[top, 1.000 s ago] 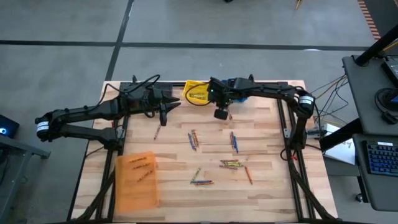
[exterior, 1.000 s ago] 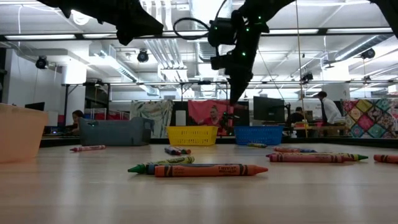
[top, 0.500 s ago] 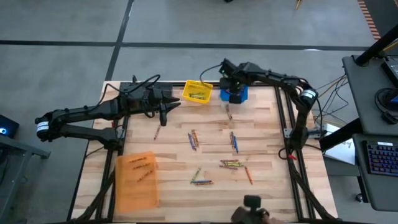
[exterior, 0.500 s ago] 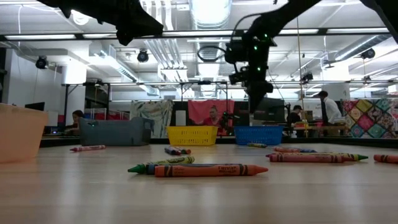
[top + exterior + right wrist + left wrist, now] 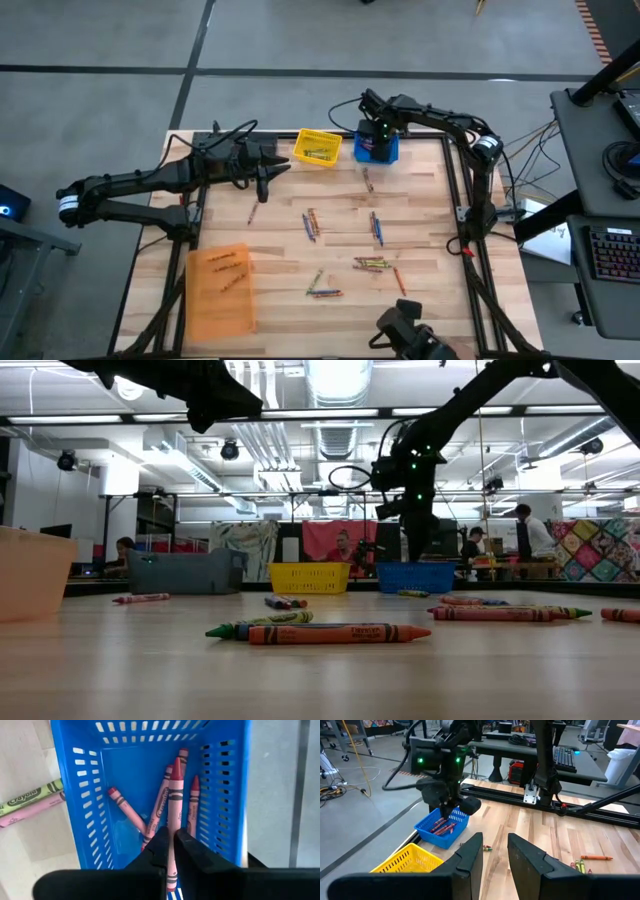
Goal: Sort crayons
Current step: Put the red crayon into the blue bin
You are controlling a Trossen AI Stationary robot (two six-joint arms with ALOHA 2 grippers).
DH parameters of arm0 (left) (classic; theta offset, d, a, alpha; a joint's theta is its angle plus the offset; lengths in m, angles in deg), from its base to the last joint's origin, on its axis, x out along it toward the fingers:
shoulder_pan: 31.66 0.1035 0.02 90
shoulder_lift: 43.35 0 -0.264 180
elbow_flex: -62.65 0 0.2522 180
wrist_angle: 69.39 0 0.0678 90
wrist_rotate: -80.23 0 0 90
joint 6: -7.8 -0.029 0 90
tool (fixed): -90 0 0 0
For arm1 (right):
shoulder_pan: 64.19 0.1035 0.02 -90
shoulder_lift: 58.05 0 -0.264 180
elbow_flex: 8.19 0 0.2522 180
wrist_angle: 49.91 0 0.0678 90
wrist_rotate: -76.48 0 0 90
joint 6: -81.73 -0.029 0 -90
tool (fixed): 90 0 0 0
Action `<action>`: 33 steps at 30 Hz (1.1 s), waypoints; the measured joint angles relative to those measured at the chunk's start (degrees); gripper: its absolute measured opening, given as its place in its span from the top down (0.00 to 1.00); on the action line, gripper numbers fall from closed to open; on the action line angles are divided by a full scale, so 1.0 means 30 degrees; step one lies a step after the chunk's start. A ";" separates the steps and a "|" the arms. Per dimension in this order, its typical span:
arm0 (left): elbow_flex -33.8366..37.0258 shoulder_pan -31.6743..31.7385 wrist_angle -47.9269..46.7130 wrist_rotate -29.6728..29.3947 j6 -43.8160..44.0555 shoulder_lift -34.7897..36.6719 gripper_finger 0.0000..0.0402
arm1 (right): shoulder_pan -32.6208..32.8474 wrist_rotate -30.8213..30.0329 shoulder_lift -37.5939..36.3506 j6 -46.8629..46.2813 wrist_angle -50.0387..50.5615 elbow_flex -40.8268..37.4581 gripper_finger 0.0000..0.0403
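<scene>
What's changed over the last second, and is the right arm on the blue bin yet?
Yes. The right gripper swung from beside the yellow bin across to above the blue bin, shut on a red crayon the whole way; nothing released yet. The left gripper stayed hovering over the table's left part, and the loose crayons lie where they were.

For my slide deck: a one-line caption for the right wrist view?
Right gripper holds a red crayon above the blue bin.

arms (image 5: 150, 182): black, jointed | white elbow bands | looped black cables | green LEDs, possibly status lights
</scene>
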 joint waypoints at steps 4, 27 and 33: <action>0.0000 0.0004 0.0000 -0.0003 0.0000 0.0000 0.82 | 0.0006 0.0006 0.0231 -0.0396 -0.0075 0.0000 0.97; 0.0000 0.0004 0.0000 -0.0003 0.0000 0.0000 0.82 | -0.0029 0.0004 0.0246 -0.1455 -0.0398 0.0000 0.95; 0.0000 0.0004 0.0000 0.0000 0.0006 0.0000 0.82 | -0.0022 -0.0657 0.0239 -0.1153 -0.0311 0.0000 0.92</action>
